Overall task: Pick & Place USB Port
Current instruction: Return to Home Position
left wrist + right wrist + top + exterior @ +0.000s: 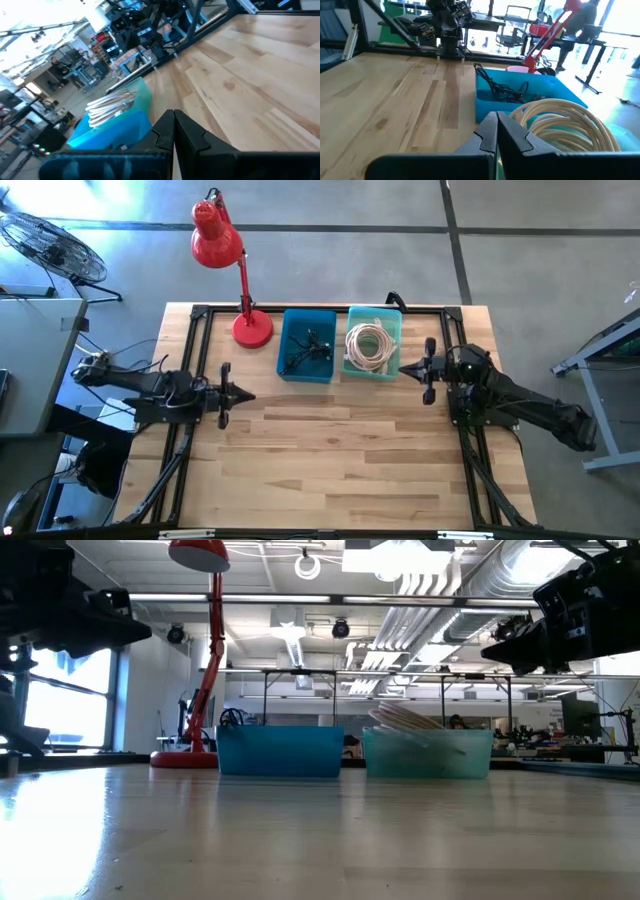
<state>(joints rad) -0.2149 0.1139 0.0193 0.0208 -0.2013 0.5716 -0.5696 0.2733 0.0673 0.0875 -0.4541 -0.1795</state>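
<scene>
High view: black charger cable (308,348) lay in blue bin (310,314), light brown hdmi cable (369,347) in light green bin (375,313). Left gripper (250,395) and right gripper (402,368) held their fingers together, empty. The right gripper, just beside the light green bin, might clip its wall if it swung on retreat.

My gripper (173,119) fills the near edge of what I see, its two dark fingers pressed flat together with no gap and nothing between them. Just past their tips stands the blue bin (112,131), and just beyond its far side the light green bin (143,93), where a pale cable (111,106) lies coiled, its loops rising above the rim. The light wooden table (250,75) stretches bare beside both bins. At its far edge runs a black frame rail (207,25), with the other arm (145,35) dark above it.
</scene>
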